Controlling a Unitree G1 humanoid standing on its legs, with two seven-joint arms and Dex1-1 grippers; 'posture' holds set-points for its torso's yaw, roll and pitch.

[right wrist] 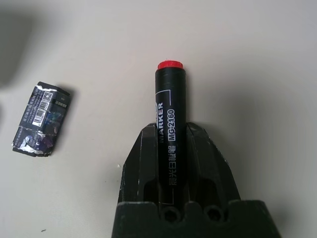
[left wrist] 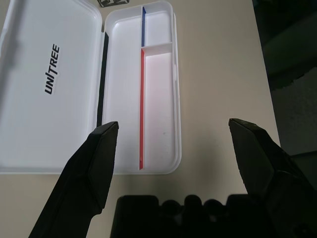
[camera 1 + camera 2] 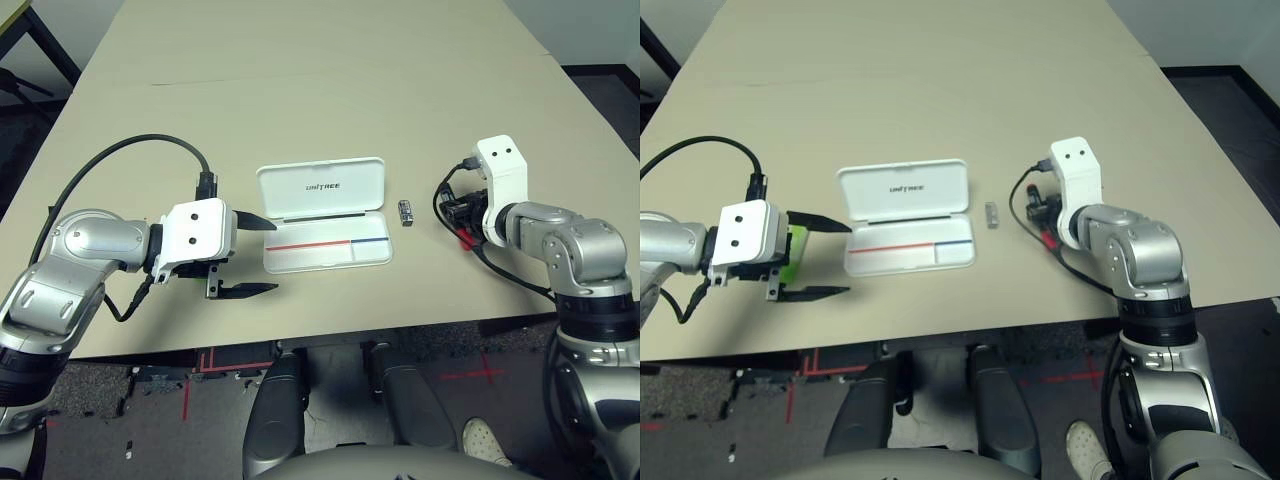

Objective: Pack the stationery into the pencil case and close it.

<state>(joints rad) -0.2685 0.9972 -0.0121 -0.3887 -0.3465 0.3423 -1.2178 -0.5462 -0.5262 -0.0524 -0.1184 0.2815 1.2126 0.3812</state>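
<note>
Hiding part of the green stick (image 3: 795,255), the left gripper (image 3: 818,257) gapes; the right gripper (image 1: 172,144) clamps the marker (image 1: 171,114)

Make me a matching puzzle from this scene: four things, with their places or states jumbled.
1. Black marker
2. White pencil case
3. Small dark block
4. Left hand

A. Fingers spread apart
B. On the table, between case and right hand
C. Gripped in the right hand
D. Lid open

Pairs: 1-C, 2-D, 3-B, 4-A

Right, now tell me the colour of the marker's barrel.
The marker's barrel is black with pale printing; the right wrist view shows it best.
</note>
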